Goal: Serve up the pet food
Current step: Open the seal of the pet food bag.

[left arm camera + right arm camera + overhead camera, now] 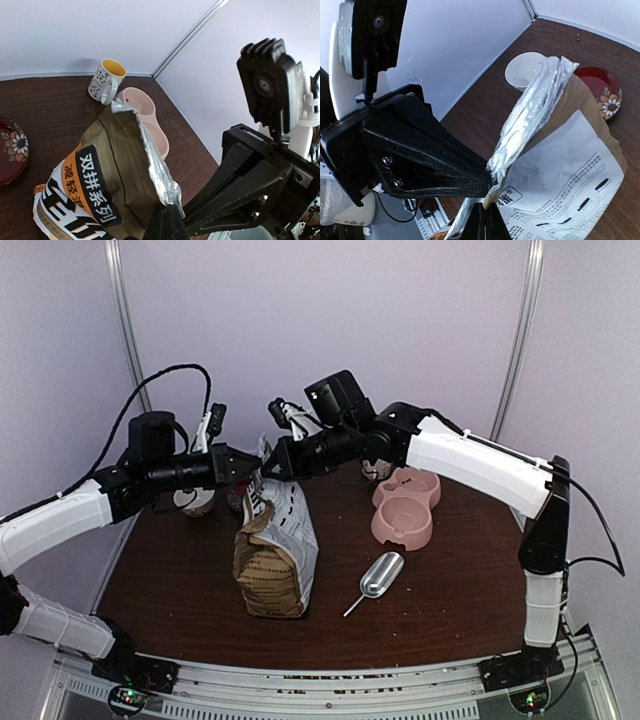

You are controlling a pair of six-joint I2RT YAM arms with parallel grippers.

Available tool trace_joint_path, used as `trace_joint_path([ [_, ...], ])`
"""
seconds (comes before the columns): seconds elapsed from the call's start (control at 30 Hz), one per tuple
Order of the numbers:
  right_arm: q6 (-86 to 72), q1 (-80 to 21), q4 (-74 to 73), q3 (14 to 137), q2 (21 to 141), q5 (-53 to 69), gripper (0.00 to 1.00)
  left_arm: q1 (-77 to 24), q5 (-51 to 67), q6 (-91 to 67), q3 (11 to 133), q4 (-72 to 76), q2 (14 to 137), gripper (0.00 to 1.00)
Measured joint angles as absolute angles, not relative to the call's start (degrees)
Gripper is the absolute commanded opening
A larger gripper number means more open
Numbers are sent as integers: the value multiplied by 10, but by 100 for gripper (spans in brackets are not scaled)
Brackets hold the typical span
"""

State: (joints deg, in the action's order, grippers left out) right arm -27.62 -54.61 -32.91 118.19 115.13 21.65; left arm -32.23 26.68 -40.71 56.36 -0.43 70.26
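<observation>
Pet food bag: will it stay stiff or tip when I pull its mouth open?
The bag looks crumpled, so it is probably floppy. Its thin foil rim may slip or tear when pulled. Standing tall, it might tip sideways.

One tall tan paper bag (pixel 275 550), matt creased kraft paper with printed panels, its silver foil lining (pixel 530 115) shiny and crinkled; one dark brown table top (pixel 440 590), smooth wood-look finish, low sheen; one pink double bowl (pixel 405 510), matt plastic; one small silver scoop (pixel 378 577), bright smooth metal; one red flowered saucer (pixel 12 150), glossy glaze; one white patterned mug (pixel 106 80), glossy ceramic, yellow inside.
</observation>
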Motion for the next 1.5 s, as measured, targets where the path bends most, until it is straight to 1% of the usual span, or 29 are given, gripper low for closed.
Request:
trace_joint_path([
  [0.23,-211,-550,-387,1199,1153,163,0,-328,264,-389,566,-17,704,0],
  [0.6,-174,-550,-405,1202,1154,145,0,-334,263,-368,569,-33,704,0],
  [1.07,-103,-552,-491,1263,1170,91,0,-338,255,-324,598,-78,711,0],
  [1.5,-36,-554,-532,1283,1173,62,0,-342,258,-281,626,-121,727,0],
])
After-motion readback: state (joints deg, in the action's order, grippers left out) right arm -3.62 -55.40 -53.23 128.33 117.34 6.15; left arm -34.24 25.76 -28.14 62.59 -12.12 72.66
